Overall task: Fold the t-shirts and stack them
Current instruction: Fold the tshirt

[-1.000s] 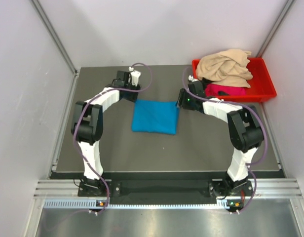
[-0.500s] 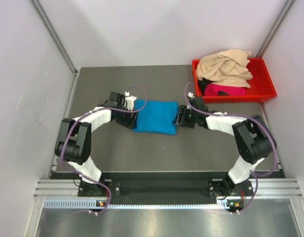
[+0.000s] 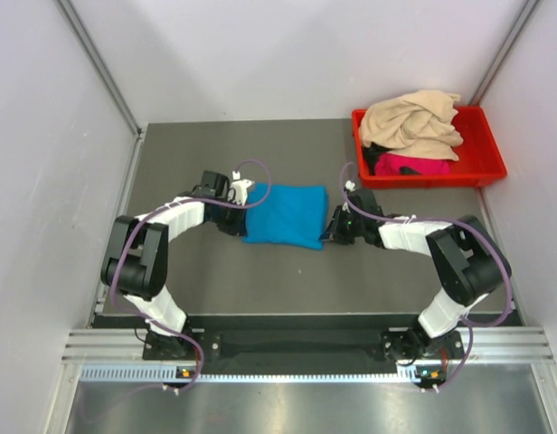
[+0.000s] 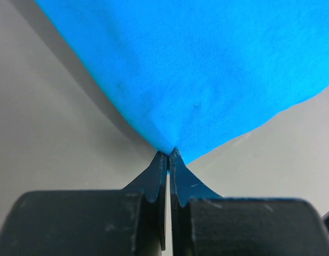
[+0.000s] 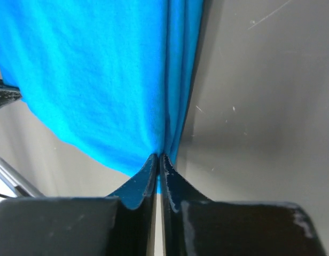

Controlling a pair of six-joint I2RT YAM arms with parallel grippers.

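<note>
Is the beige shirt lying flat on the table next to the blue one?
No, the beige shirt sits crumpled in the red bin, apart from the blue shirt.

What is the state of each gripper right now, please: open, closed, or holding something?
Left gripper: closed, pinching a corner of the turquoise t-shirt.
Right gripper: closed, pinching the same shirt's opposite side.

The blue shirt [image 3: 286, 215] is plain turquoise, the tan shirt [image 3: 412, 122] beige, the pink shirt [image 3: 410, 165] magenta. The bin [image 3: 482, 149] is red, the table [image 3: 260, 280] dark grey.
</note>
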